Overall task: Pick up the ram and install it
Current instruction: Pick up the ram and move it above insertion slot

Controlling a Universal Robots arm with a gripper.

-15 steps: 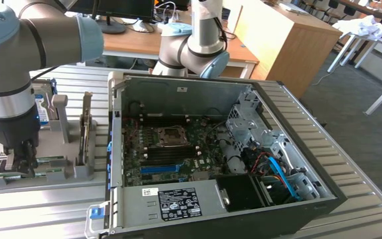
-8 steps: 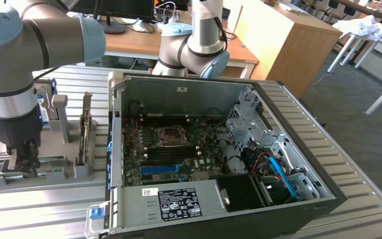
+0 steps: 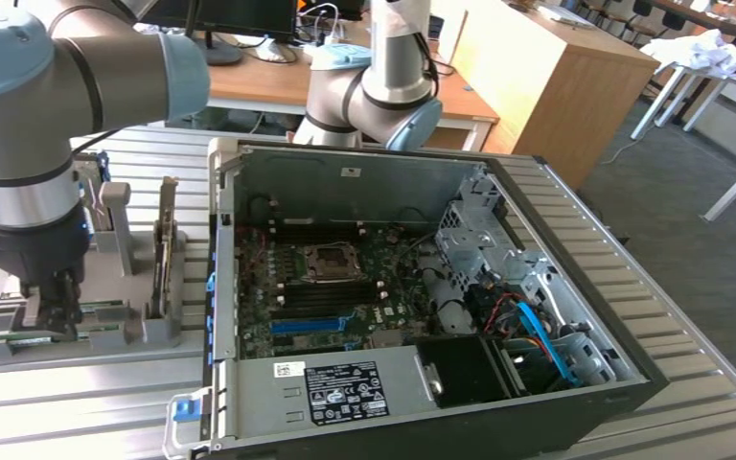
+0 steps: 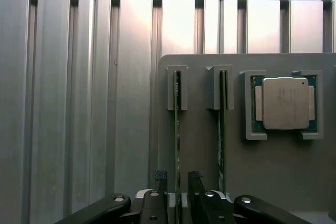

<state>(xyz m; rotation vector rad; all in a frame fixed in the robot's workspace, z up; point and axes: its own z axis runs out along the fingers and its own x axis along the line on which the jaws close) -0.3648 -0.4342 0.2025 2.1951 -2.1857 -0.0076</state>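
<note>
I have the pincer (image 4: 178, 190) down over the grey holder plate (image 4: 273, 177), which sits on the ribbed metal desk (image 3: 87, 412) near its edge on the exterior view's left. Its two black fingers (image 4: 161, 182) are spread, one on each side of the ram (image 4: 177, 129). As far as I can see there is a sliver of gap on both sides, so nothing is pinched. The ram stands on edge in its slot of the holder, a thin green strip seen edge-on, with one end tucked into a grey end bracket (image 4: 177, 87). A second green stick (image 4: 221, 129) stands on edge in the neighbouring slot, parallel to the ram and apart from it. It stands between the ram and a processor chip (image 4: 285, 103), which lies flat in its own grey frame on the same plate.

In the exterior view the arm (image 3: 35, 115) reaches down onto the holder, just beside the open computer case (image 3: 342, 182) that takes up the middle of the desk. The case lies on its side with the motherboard (image 3: 265, 287) facing up. I can make out the processor socket (image 3: 330, 261), dark memory slots (image 3: 342, 292) next to it, and a long blue slot (image 3: 307, 325) closer to the case's near wall. A grey power supply (image 3: 342, 393) with a printed label runs along that near wall.
</note>
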